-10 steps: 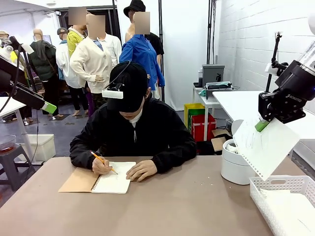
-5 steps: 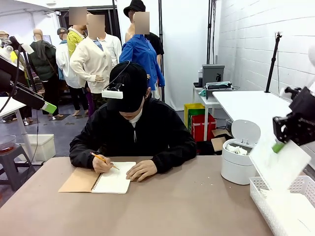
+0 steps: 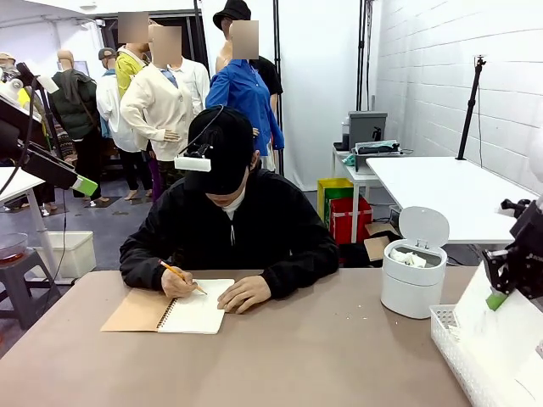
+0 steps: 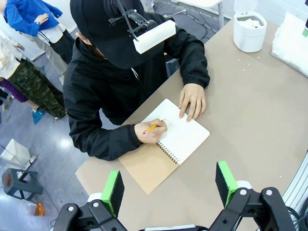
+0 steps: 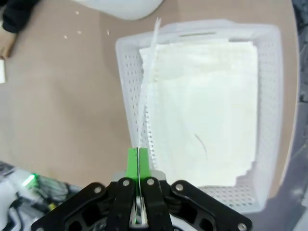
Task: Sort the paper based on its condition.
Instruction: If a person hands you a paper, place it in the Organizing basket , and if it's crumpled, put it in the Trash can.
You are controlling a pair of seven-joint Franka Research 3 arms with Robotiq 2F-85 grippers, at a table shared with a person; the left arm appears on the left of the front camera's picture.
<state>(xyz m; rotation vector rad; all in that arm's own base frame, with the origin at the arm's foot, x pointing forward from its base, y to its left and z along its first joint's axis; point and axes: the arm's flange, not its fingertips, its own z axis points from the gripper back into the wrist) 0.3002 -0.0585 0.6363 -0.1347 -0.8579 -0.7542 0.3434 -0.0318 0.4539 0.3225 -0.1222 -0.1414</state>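
Right gripper (image 3: 499,298) has lowered its pinched sheet (image 3: 501,339) into the basket (image 3: 450,343)

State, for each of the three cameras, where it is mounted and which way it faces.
Front view: sits between the arms, faces across the table at the person writing in the notebook; the right pincer shows at the picture's right edge, holding a sheet.
Left wrist view: high up, looks down on the person; left pincer open.
Right wrist view: looks down into the white basket; right pincer shut on the sheet.
Shared: front and left wrist views both show the notebook and the white bin.
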